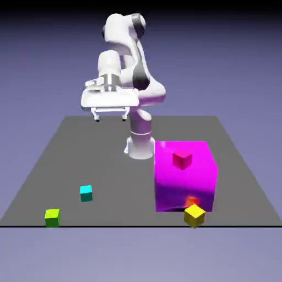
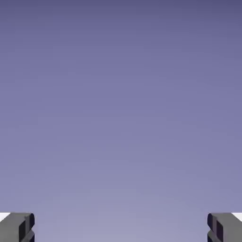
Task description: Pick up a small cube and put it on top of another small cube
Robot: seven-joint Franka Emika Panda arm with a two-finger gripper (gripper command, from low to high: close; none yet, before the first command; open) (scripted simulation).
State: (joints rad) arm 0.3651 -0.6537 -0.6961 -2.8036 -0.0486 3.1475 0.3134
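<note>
End effector (image 1: 111, 118) wide open, nothing held, above tabletop (image 1: 110, 160); cyan cube (image 1: 86, 194) nr lime cube (image 1: 52, 218).

The robot has a glossy white, rounded segmented arm (image 1: 114, 33); black caps (image 1: 141, 77) mark some joints; a silver-grey metallic collar (image 1: 111, 82) rings the wrist; a broad white pincer (image 1: 111, 117) has a bar-like body and two slim fingers; their small tips (image 2: 17, 227) are dark grey, blocky and notched.
</note>
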